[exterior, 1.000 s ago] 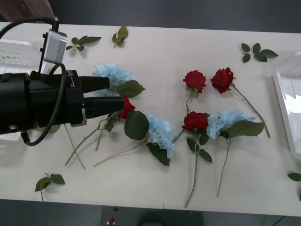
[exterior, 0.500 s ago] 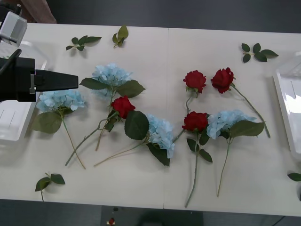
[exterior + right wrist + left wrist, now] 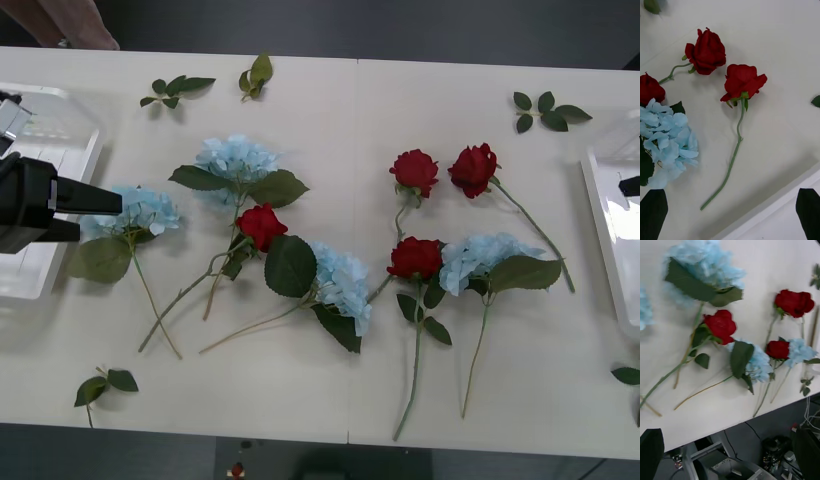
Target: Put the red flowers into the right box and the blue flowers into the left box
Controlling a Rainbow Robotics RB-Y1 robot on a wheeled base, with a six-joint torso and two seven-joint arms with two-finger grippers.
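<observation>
The near strip of the table (image 3: 300,400) lies mostly bare below the stems, with one leaf sprig (image 3: 103,384) at its left end. The far strip is also open, broken by three more sprigs. In the middle, flowers crowd the surface: one red rose (image 3: 262,224) sits wedged between two blue flower heads (image 3: 236,160), with a big leaf (image 3: 290,265) touching it and stems crossing below. Another rose (image 3: 414,258) touches the blue head (image 3: 478,256) beside it. The two far roses (image 3: 473,168) lie close together but apart from the rest, with bare table around them. The left gripper (image 3: 105,205) overlaps the leftmost blue head (image 3: 145,210), beside the left box (image 3: 60,120). The right box (image 3: 605,200) borders the right edge.
</observation>
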